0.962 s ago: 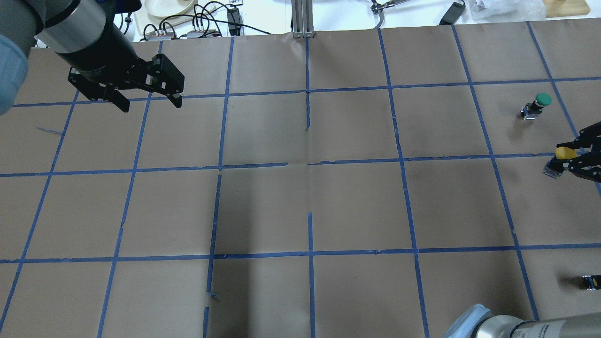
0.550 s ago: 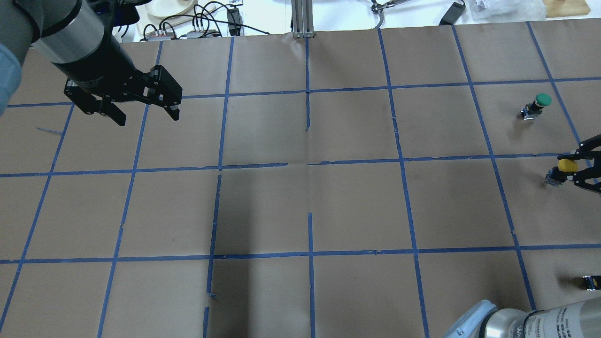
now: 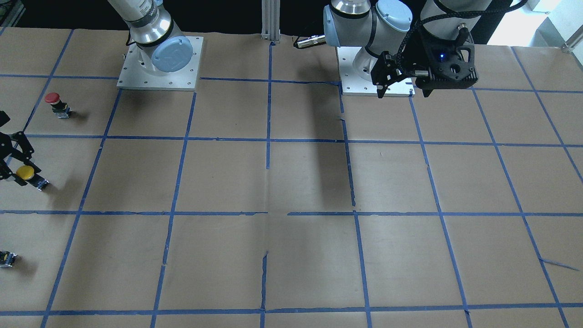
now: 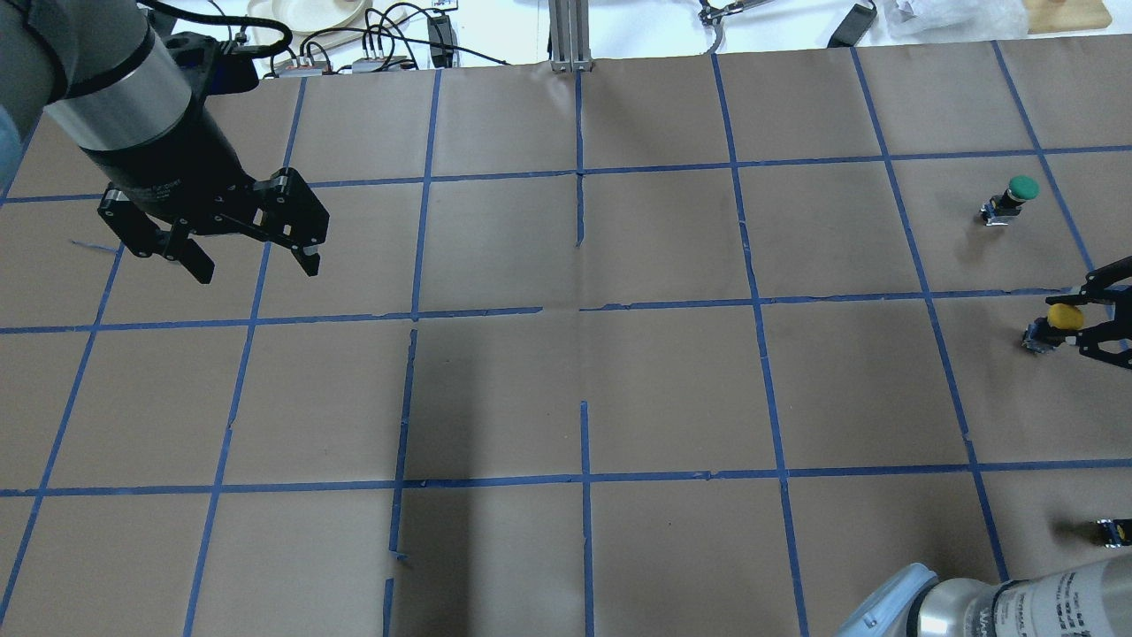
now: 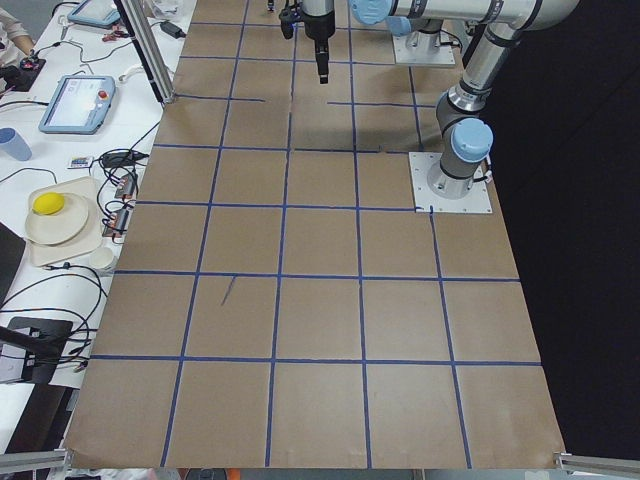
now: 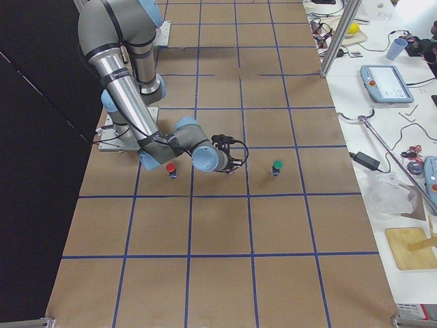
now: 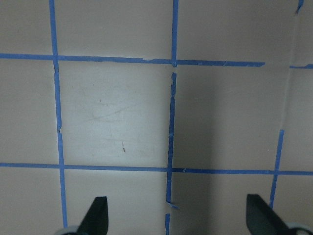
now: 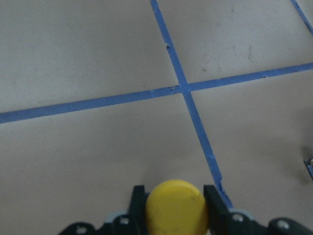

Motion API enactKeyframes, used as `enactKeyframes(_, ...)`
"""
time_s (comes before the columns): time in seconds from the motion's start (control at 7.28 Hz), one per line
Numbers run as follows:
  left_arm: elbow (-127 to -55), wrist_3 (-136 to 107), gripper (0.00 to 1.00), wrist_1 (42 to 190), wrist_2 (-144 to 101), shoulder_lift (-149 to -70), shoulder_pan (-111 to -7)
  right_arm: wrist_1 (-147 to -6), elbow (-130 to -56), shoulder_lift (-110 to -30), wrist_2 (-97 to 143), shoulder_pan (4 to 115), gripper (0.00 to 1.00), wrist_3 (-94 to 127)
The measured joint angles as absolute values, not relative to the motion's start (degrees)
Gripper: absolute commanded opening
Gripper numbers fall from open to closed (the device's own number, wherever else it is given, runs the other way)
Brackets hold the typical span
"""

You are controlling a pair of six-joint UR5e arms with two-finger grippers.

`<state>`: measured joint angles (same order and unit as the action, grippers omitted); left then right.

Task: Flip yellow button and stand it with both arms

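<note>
The yellow button (image 4: 1064, 317) is at the table's far right edge, tilted, its grey-black body (image 4: 1039, 339) low over the brown paper. My right gripper (image 4: 1083, 323) is shut on its cap. In the right wrist view the yellow cap (image 8: 175, 211) sits squeezed between the two black fingers (image 8: 138, 198). In the front-facing view the button (image 3: 25, 172) is at the left edge. My left gripper (image 4: 249, 257) is open and empty, high over the far left of the table. It also shows in the front-facing view (image 3: 403, 89) and the left wrist view (image 7: 178, 218).
A green-capped button (image 4: 1017, 193) stands beyond the yellow one. A red-capped button (image 3: 54, 101) stands nearer the robot's base. It stands at the right edge of the top view. Blue tape divides the brown paper (image 4: 584, 380) into squares.
My right gripper has carried the yellow button a little toward the robot and lower to the paper. My left gripper, still open, has moved toward the robot and slightly left.
</note>
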<state>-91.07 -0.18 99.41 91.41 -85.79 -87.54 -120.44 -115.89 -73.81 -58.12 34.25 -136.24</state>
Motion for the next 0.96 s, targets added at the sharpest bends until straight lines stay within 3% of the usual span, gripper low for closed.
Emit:
enactKeyframes(0.55,-89.7,-0.3,1.0,99.6,92.4,-85.3,-87.5,-119.5,-115.9,-76.6,-58.8,34.5,1.0,-124.3)
enactKeyframes(0.96,-89.6,-0.4,1.0,99.5,92.4,-84.9,-87.4,-116.9,-115.8,-86.9,-66.5,37.5,1.0,-100.4)
